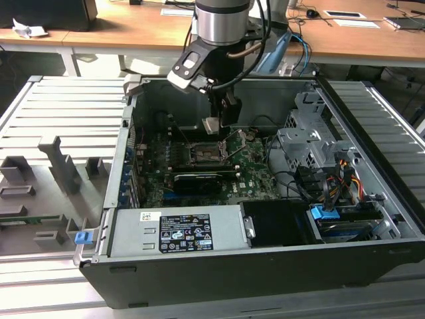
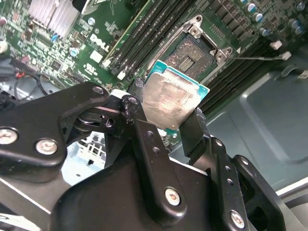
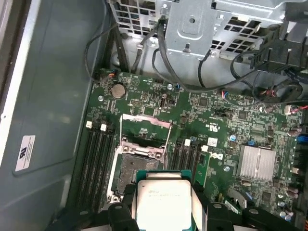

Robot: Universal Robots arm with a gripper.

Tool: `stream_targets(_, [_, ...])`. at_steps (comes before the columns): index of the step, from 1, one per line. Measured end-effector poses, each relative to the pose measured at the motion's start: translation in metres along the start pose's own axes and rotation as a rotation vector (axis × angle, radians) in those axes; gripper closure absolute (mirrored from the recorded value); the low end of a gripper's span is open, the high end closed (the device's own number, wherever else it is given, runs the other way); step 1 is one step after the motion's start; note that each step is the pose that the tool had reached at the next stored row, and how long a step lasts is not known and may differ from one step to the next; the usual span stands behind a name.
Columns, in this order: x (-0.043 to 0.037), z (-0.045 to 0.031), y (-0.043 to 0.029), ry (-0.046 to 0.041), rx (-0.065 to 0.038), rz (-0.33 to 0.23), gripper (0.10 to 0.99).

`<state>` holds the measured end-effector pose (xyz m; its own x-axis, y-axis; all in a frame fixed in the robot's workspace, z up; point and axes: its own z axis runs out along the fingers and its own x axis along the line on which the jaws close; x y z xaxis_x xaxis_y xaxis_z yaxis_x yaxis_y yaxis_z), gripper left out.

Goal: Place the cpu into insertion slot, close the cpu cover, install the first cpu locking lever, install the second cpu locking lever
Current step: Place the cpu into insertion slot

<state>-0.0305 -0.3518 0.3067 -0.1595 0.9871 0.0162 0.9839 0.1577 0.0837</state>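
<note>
Gripper [image 2: 167, 109] is clamping the cpu [image 2: 169, 100] by two opposite edges, metal top facing the wrist. Cpu is hanging above the insertion slot [image 3: 129, 174], clear of it and slightly offset. Cpu cover [image 3: 146, 123] is standing open at one slot edge. Arm is pointing straight down over the slot.

Silver arm [image 1: 222, 20], black cables [image 1: 263, 40], black screw-studded pincer [image 2: 166, 111].
</note>
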Motion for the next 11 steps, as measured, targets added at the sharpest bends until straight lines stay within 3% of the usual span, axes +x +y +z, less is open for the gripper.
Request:
stream_targets(4, [0.0000, 0.0026, -0.0004, -0.0047, -0.001, 0.051, 0.545])
stream_targets(11, [0.0000, 0.0066, -0.0013, -0.0051, 0.003, 0.056, 0.545])
